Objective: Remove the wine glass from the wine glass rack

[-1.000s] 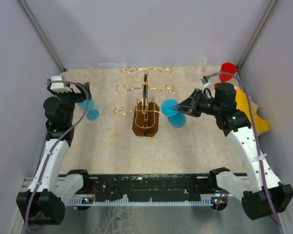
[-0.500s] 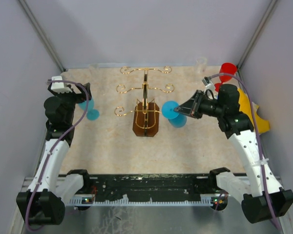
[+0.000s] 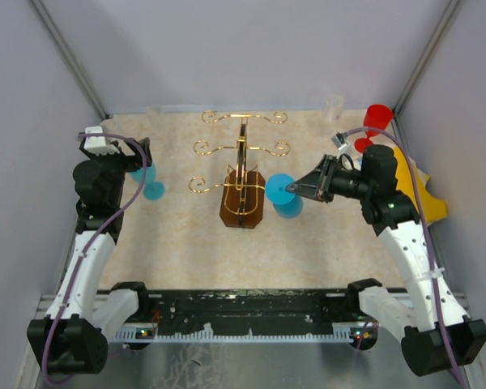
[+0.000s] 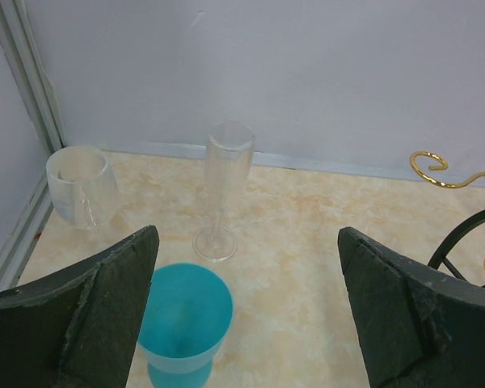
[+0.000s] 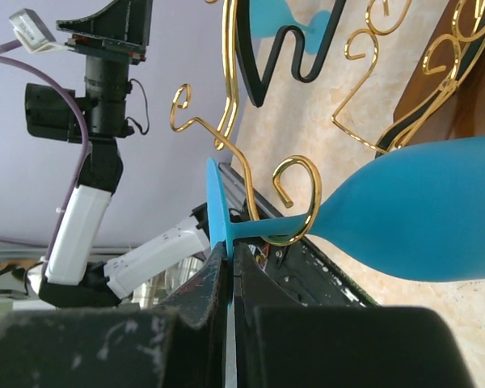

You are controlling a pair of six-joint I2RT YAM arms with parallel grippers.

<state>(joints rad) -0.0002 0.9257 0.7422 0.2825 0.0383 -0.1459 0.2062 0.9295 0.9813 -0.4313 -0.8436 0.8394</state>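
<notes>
While right gripper [image 5: 230,260] clamps wine glass [image 5: 420,212] foot, stem rests in wine glass rack [image 3: 241,207] loop; slide it out.

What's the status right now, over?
Right gripper shut on the wine glass foot. Stem hooked in the wine glass rack loop, not yet off. Left gripper open above a blue cup. Loop's curl wraps the stem.

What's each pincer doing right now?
Left pincer: open, holding nothing.
Right pincer: closed on the foot of the blue wine glass.
</notes>
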